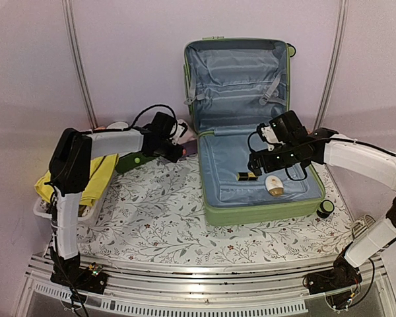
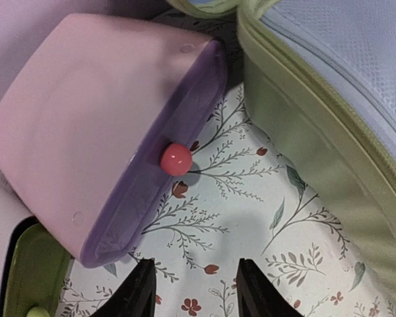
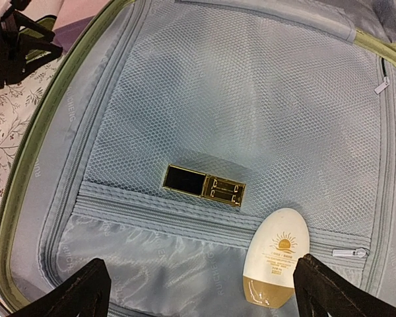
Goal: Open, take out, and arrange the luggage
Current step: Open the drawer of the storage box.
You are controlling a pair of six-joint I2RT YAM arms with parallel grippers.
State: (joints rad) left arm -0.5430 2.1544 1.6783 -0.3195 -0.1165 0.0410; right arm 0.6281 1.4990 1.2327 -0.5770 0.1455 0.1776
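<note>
While the luggage [image 1: 264, 212] lies open on the tabletop [image 1: 158, 218], the right gripper [image 3: 201, 284] hangs wide apart and empty over a sunscreen bottle [image 3: 277, 254] and gold case [image 3: 203, 186], best straddling one squarely before closing; the left gripper [image 2: 193, 284], jaws apart on nothing, hovers beside a pink box [image 2: 86, 132].

White arms [image 1: 115, 140], black joints [image 1: 69, 158], looped black cables [image 1: 145, 109], black hands [image 2: 193, 265]

Shell, luggage [image 1: 264, 214]: matt green plastic. Its lining [image 3: 251, 99]: grey-blue mesh cloth. Finish, small case [image 3: 203, 186]: glossy gold metallic. Smooth plastic: bottle [image 3: 277, 254], pink box [image 2: 86, 125].
</note>
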